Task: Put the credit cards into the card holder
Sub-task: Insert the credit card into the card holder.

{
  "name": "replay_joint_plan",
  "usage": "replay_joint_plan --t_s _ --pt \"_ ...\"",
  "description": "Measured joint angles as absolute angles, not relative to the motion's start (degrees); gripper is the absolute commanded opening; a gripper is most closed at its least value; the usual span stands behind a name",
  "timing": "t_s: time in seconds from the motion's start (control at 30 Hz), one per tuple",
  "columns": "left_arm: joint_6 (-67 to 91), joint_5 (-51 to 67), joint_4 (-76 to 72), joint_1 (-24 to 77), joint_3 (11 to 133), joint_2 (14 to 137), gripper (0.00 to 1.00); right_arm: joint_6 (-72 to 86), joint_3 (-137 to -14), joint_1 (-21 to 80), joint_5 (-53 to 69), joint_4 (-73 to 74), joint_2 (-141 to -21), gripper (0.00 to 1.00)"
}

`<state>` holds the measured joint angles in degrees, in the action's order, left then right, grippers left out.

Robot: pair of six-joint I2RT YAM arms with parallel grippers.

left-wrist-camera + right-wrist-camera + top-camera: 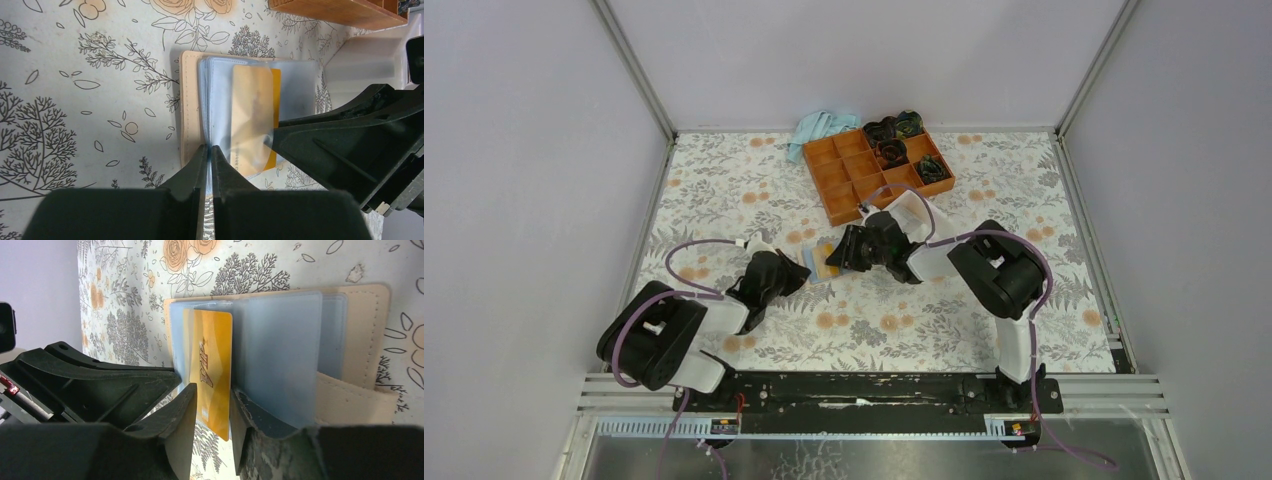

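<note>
Nearest the lens, the left gripper (209, 150) has its jaws all but closed, pinching the near edge of the clear sleeves (217, 105) of the card holder (189, 100). That pinch looks meant to pin the holder down and hold the leaves apart, so that one pocket gapes for a card.

Opposite it, the right gripper (211, 390) has its jaws parted, one finger on each side of the yellow card (212, 350). The card's lower end sits between them, and neither finger seems to press on it. My guess is the card is already lodged part-way in a sleeve and the jaws are letting go of it. How deep it sits I cannot tell.

The card holder lies open and flat on the floral table (75, 125), about mid-table, tan cover down. The left gripper is at its left side and the right gripper at its right side, both touching or just beside it. The card stands in among the sleeves, between the two grippers. An orange tray (824, 155) sits farther off, just behind the holder.

No other loose cards show in any view.
</note>
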<state>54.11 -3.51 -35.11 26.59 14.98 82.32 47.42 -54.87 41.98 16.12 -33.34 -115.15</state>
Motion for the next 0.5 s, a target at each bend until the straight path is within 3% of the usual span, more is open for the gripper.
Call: replay_joint_plan --t_s 0.5 --pt "54.37 -2.50 -35.24 26.85 14.98 82.54 0.08 43.13 -56.03 42.81 13.63 -26.46 -112.55 0.43"
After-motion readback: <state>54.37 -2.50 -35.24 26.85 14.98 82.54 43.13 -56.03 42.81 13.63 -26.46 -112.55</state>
